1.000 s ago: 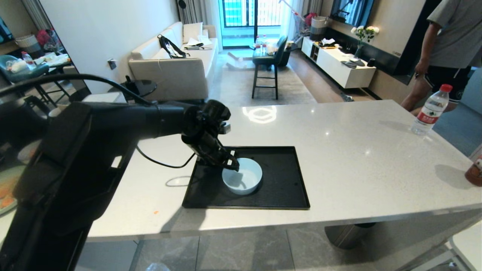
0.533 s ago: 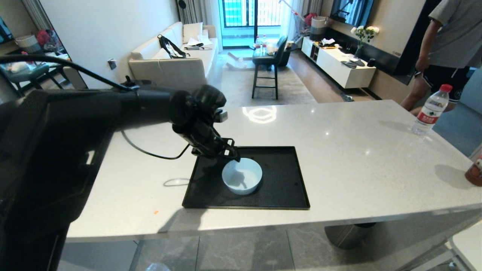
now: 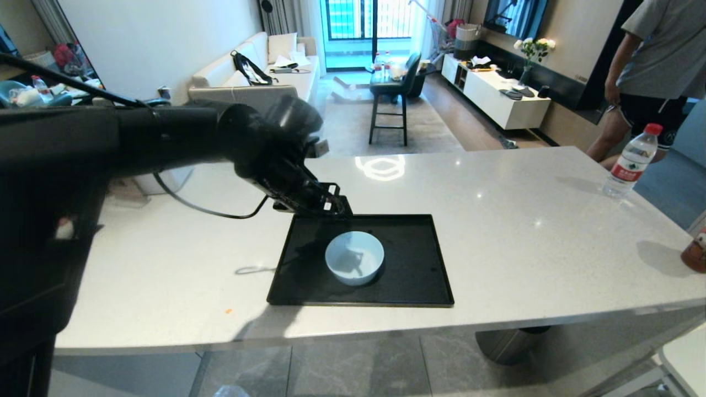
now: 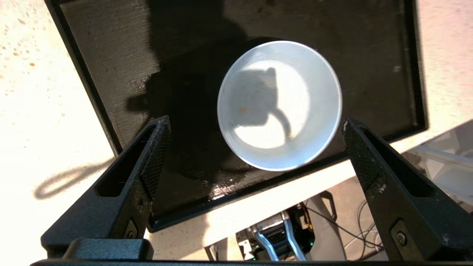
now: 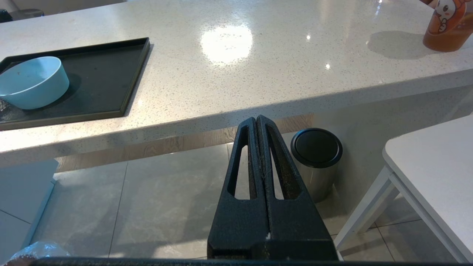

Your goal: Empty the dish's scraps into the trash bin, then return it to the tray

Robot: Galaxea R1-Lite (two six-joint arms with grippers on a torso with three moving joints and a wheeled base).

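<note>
One dish point(image 3: 354, 257) to look at, and it's sitting upright on the tray point(image 3: 419, 286), a bit left of centre in the head view. From the left wrist camera it looks empty, just the arm's shadow across the bottom and maybe a tiny speck. Your left gripper point(image 3: 331, 205) hangs above the tray's far left corner, left of frame centre, fingers point(image 4: 153, 155) spread wide with nothing between them and clear of the bowl. Your right gripper point(image 5: 257, 127) is parked well above counter point(image 3: 524, 220) height, fingers pressed together, pointing toward a steel bin with a black lid point(image 5: 316, 157) on the floor. You've also got a water bottle point(image 3: 630, 161) at the right edge and a person point(image 3: 656, 71) upper right.
</note>
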